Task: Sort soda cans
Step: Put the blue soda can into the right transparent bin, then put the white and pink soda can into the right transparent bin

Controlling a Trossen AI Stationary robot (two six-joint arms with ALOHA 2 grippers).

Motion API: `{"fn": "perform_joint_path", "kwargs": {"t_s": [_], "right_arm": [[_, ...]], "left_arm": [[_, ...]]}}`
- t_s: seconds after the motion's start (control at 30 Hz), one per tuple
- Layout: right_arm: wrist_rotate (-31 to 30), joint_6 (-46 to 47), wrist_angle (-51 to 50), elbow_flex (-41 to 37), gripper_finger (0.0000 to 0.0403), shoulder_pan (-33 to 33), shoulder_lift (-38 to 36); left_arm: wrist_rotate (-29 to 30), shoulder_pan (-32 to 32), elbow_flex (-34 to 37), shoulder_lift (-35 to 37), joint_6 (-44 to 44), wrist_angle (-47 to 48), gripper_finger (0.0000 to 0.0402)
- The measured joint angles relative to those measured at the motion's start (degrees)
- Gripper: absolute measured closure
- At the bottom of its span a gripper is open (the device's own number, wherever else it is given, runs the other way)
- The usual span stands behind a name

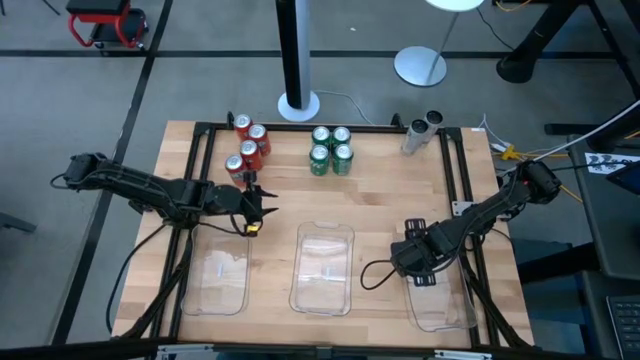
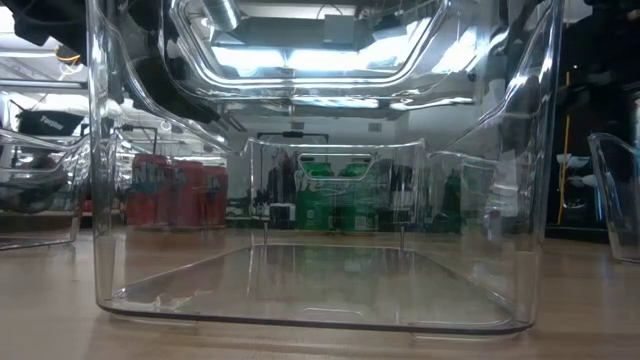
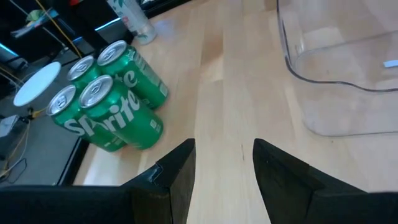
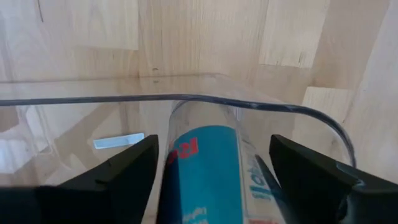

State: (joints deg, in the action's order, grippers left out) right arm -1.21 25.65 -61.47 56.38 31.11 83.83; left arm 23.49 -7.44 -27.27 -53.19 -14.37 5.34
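Four red cans point(image 1: 248, 148) stand upright at the far left of the table, and four green cans point(image 1: 330, 150) stand at the far middle. Two silver cans point(image 1: 421, 130) stand at the far right edge. My left gripper point(image 1: 257, 211) hovers open just on the near side of the red cans. In its wrist view the left gripper point(image 3: 224, 168) has nothing between its fingers, and the green cans point(image 3: 109, 102) lie ahead. My right gripper point(image 1: 420, 262) is over the far end of the right tray point(image 1: 445, 305), shut on a silver-blue can point(image 4: 205, 168). My right gripper has the silver-blue can pinched between its two fingers, one on each side of the can's wall point(image 4: 177, 177). The fingers come almost straight down from above and lie along the can. The can's free end point(image 4: 205, 112) points down just inside the tray's rim point(image 4: 292, 111). Whether it touches the tray, I cannot tell.
Three clear trays lie along the near edge: left point(image 1: 218, 275), middle point(image 1: 323, 268) and right. The middle tray point(image 2: 320, 290) fills the low view. A black frame point(image 1: 455, 170) edges the table. A white lamp base point(image 1: 419, 66) stands beyond the far edge. Bare wood lies between cans and trays.
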Motion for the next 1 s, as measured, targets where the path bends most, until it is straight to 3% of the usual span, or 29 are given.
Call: {"fn": "perform_joint_path", "kwargs": {"t_s": [0.57, 1.0], "right_arm": [[4.7, -0.62, -1.42, 1.32, 0.0082, -0.02, -0.04], [-3.55, -0.47, -17.88, 14.81, 0.0082, -0.02, -0.09]], "left_arm": [[0.02, 0.0, 0.0, 0.0, -0.2, 0.02, 0.0249], [0.04, 0.0, 0.0, 0.0, -0.2, 0.06, 0.0249]]}}
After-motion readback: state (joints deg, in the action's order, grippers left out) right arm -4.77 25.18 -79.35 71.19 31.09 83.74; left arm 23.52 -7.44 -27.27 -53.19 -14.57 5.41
